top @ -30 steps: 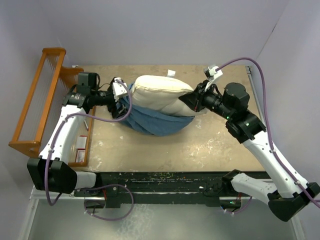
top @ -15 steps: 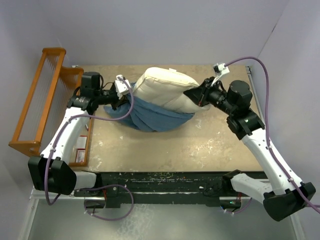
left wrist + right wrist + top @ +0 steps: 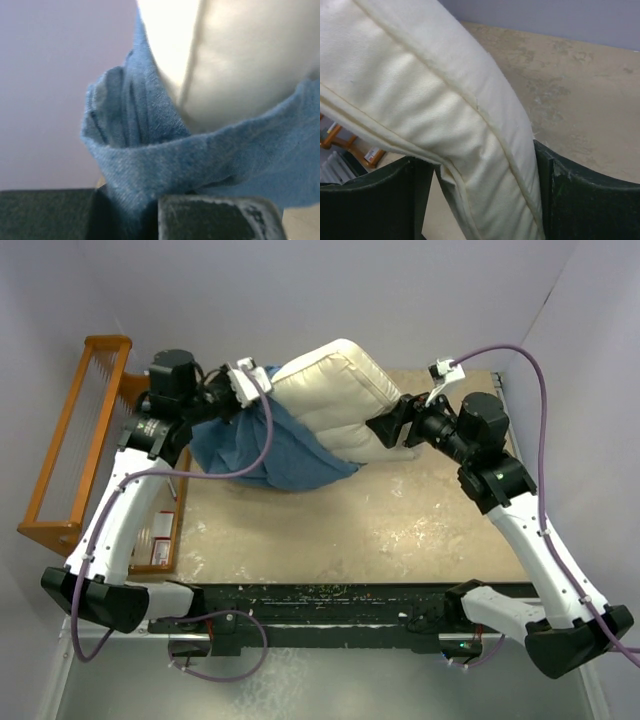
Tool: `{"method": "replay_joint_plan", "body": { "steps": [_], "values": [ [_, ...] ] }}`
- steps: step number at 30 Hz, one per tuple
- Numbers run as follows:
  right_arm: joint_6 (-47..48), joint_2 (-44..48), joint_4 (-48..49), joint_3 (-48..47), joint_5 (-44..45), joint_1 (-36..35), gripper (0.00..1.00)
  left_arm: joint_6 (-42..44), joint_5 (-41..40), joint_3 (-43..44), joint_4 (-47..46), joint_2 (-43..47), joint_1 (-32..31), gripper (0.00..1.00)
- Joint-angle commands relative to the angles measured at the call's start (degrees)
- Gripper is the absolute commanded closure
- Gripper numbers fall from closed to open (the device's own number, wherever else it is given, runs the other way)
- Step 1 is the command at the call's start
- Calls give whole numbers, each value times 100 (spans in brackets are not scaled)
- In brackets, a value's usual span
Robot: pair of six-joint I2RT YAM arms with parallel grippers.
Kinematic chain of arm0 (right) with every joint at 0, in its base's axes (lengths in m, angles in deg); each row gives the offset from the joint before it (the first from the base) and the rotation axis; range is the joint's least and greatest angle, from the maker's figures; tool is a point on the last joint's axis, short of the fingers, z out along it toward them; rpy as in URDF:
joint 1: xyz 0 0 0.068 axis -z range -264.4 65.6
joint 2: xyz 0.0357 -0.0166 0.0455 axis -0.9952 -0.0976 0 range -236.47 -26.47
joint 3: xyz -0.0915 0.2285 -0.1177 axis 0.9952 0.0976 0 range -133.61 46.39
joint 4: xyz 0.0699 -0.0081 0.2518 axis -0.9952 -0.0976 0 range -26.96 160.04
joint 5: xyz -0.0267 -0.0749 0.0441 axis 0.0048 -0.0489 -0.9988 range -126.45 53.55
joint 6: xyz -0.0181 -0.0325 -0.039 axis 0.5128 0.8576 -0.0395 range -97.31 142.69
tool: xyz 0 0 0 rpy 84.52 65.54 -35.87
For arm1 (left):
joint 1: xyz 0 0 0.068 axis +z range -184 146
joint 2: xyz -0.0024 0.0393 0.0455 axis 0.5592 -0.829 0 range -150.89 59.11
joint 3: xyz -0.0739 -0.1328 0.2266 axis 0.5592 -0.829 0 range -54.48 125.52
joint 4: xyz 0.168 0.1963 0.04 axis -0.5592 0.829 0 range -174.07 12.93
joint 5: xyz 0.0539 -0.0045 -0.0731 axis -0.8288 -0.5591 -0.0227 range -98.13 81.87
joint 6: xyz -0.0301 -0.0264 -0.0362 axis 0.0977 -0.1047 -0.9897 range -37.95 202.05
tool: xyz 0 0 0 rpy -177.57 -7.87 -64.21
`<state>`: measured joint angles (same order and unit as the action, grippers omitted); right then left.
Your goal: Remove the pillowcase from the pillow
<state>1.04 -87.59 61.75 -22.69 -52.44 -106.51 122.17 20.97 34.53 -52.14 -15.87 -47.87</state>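
Observation:
The cream pillow stands tilted up off the table, its lower left end still inside the dusty-blue pillowcase. My left gripper is raised at the pillow's left and shut on a bunched fold of the pillowcase; the pillow fills only the upper right of the view behind it. My right gripper is at the pillow's lower right corner with its jaws open. The pillow passes between its fingers, touching the right one, with a gap at the left one. No bear face or tag shows.
An orange wooden rack stands along the left edge of the table. A small printed box lies beside the left arm. Purple-grey walls close in on three sides.
My left gripper shut on the pillowcase edge and lifted it up and back, tipping the pillow upright. My right gripper, earlier closed on the pillow's corner, has opened.

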Motion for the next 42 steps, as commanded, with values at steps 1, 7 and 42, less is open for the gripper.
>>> {"method": "replay_joint_plan", "body": {
  "steps": [1,7,42],
  "values": [
    [605,124,23,-702,-284,15,21,729,-434,-543,144,75,-708,100],
    [881,451,-749,-1064,339,22,15,889,-1166,-1348,-349,-218,-972,100],
    [685,-849,-274,-822,1409,-2862,6,-103,-1745,349,160,-748,-1812,100]
  ]
}}
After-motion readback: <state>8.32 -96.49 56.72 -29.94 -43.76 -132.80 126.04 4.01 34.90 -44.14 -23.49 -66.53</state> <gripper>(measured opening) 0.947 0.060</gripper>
